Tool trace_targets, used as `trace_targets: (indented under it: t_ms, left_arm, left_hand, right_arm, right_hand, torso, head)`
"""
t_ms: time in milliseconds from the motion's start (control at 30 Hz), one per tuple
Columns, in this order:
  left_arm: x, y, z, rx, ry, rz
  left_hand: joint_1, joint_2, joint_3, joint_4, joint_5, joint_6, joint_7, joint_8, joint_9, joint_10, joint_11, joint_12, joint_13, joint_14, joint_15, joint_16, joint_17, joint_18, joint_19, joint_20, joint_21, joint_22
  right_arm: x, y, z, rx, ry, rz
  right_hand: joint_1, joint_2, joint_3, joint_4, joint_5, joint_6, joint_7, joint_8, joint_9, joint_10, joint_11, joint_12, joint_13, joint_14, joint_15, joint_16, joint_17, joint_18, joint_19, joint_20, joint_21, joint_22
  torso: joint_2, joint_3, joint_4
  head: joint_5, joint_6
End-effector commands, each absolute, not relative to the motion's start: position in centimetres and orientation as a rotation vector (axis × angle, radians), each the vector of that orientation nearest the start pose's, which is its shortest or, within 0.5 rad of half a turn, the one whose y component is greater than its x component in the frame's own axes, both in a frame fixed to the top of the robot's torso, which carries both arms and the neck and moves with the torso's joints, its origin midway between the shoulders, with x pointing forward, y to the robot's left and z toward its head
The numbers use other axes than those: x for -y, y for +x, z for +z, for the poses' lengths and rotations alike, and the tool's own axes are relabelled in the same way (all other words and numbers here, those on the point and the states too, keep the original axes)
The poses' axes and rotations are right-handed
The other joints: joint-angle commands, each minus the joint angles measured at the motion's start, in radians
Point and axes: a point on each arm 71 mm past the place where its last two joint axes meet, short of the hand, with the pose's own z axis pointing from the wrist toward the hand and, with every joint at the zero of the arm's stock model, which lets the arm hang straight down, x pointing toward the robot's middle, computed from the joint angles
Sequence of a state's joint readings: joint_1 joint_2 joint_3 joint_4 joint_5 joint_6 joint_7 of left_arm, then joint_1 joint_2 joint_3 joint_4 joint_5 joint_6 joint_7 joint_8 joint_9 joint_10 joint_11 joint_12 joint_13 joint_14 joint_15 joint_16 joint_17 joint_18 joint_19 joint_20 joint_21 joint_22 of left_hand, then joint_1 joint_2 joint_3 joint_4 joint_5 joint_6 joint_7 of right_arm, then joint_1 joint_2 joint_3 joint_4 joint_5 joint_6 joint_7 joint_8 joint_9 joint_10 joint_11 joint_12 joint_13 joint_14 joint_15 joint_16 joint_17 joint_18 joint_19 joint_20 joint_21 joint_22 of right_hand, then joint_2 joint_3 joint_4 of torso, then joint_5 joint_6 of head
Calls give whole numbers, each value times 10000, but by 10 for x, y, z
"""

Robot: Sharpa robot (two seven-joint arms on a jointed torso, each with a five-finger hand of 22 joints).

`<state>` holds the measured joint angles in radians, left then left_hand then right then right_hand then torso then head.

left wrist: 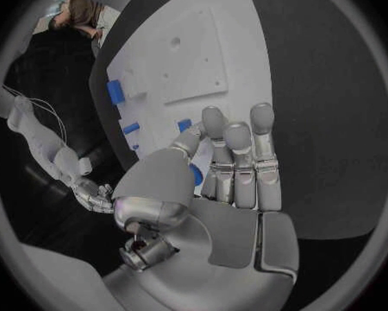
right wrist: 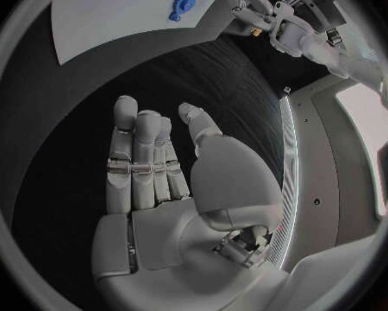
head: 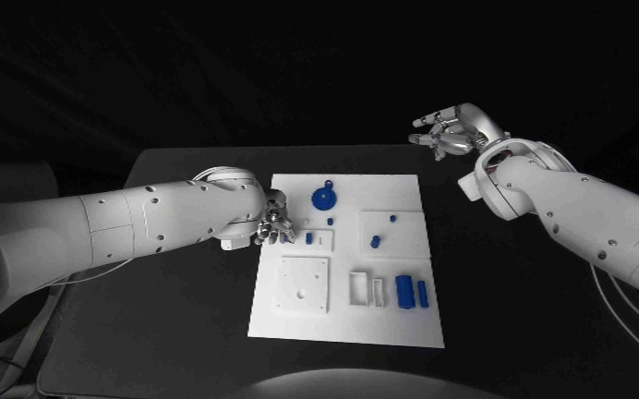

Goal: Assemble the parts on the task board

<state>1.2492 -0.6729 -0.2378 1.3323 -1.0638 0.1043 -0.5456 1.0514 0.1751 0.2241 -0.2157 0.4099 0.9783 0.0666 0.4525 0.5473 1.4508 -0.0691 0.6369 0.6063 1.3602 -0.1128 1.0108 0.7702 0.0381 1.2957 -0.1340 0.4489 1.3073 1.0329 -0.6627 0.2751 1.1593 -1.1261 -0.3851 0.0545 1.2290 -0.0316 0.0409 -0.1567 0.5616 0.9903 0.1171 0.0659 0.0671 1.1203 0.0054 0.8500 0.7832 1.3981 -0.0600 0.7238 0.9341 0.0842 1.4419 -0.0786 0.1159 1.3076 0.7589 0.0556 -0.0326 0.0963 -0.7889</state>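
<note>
Small blue parts on the white board mid-desk look light, stiff, slick plastic, best pinched across their sides; left hand, fingers together, seems to pinch one at the board's edge, right hand spread, holding nothing.

One task board, two hands

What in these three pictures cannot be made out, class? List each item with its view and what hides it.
- Left hand, head view: its fingertips overlap the task board; contact unclear.
- Left wrist view: the fingers cover a blue part; whether they grip it is unclear.
- Small parts, head view: too small to tell their shapes.
</note>
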Motion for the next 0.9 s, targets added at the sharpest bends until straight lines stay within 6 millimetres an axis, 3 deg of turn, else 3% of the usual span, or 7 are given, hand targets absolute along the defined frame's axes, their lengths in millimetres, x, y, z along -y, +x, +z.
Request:
trace_targets:
  t_ms: [33, 900]
  left_arm:
    - [-197, 487, -279, -23943, -1536, -2396]
    - [-196, 484, -280, -23802, -1538, -2422]
  left_hand:
    - [31, 125, 659, -669, 29, 520, -611, 30, 1, -30, -41, 39, 15, 37, -31, -37, 11, -116, 64, -30, 51, 176]
    - [44, 121, 657, -674, 24, 515, -611, 32, -11, -5, -41, 15, 1, 50, -31, -30, 23, -119, 76, -32, 57, 174]
  right_arm:
    - [235, 553, -188, -14940, 3955, 8178]
    - [236, 553, -189, -15032, 3933, 8115]
  right_hand:
    - [3, -44, 20, 22, 44, 23, 39, -34, -4, -55, 9, 13, -1, -40, 6, 5, -10, 90, 69, 16, -48, 133]
    - [10, -56, 79, 16, 29, 37, 38, -33, -3, -49, 8, 14, -3, -38, 4, 11, -12, 87, 69, 14, -51, 142]
  torso:
    - [-1, 2, -10]
    - [-2, 4, -5]
  head:
    - [-4, -4]
    - [44, -21]
